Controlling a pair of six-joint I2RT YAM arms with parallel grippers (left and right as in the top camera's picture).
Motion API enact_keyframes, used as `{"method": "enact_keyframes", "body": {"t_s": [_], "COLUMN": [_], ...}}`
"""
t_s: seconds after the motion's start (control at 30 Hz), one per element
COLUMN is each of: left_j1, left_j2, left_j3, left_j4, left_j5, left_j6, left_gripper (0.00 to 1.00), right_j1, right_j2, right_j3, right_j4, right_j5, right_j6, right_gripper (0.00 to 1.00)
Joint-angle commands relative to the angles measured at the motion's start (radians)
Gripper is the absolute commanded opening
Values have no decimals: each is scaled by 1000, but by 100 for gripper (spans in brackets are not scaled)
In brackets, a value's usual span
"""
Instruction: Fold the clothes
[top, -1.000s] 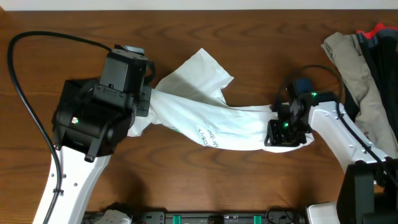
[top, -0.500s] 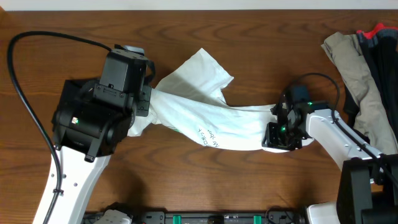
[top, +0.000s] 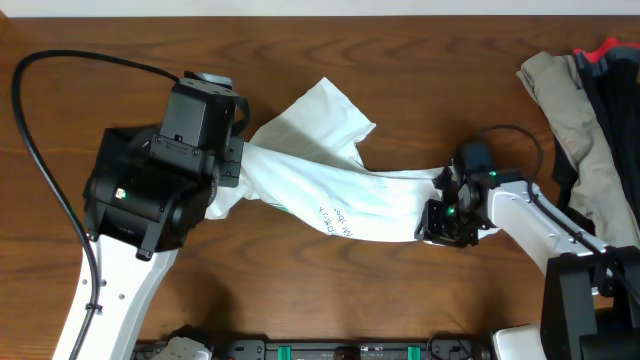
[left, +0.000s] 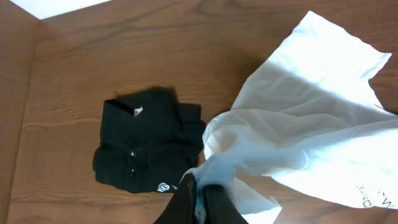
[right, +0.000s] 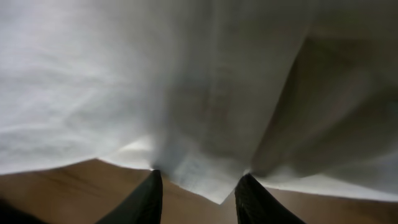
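Pinching the white T-shirt (top: 350, 195) in my left hand (left: 200, 190); right hand (right: 199, 180) straddles its edge, grasp impossible to tell

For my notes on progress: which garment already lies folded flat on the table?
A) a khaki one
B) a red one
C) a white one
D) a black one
D: the left wrist view shows a black shirt folded flat on the table, beside the bunched white shirt.

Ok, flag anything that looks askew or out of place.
The white T-shirt is not flat: it is bunched into a twisted band, pinched at one end by the left gripper, with one flap splayed out sideways. At far right, khaki, black and red garments lie heaped, unfolded.
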Motion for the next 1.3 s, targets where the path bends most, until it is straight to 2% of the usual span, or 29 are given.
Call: {"method": "enact_keyframes", "body": {"t_s": [0.0, 0.1, 0.4, 0.87, 1.07, 1.27], "left_j1": [5, 5, 5, 5, 5, 5], "left_j2": [-14, -14, -14, -14, -14, -14], "left_j3": [8, 8, 8, 8, 8, 8], "left_j4": [2, 2, 1, -2, -2, -2], "left_j5": [-31, -31, -31, -31, -31, -31], "left_j6": [9, 9, 9, 9, 9, 9], "left_gripper": [6, 6, 6, 6, 6, 7], "right_j1": [9, 9, 8, -43, -69, -96], "right_j2": [3, 3, -5, -46, -49, -97], "right_j3": [-36, -41, -21, -11, -11, 4], "right_j4": [37, 68, 77, 103, 168, 256], "right_j5": [-14, -14, -26, -69, -182, -343], "right_j6": [67, 70, 69, 70, 69, 5], "right_gripper": [34, 28, 26, 2, 1, 1]}}
